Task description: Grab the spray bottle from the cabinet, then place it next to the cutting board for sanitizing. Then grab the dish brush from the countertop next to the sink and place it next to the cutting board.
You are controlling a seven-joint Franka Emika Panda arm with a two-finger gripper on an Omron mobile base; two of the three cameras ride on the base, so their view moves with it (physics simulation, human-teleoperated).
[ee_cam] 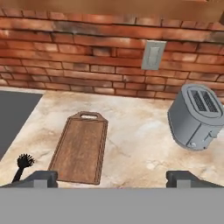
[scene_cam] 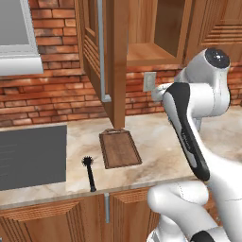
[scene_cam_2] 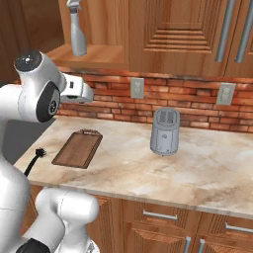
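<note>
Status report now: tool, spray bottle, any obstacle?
Tool open, empty. Spray bottle upright on open cabinet shelf. Nothing between them.

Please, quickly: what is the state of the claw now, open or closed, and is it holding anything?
Claw: open, holding nothing.

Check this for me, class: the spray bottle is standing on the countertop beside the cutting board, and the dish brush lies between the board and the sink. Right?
Not quite. The spray bottle stands on the shelf of the open cabinet, as the right base view shows. The dish brush does lie between the cutting board and the sink.
</note>
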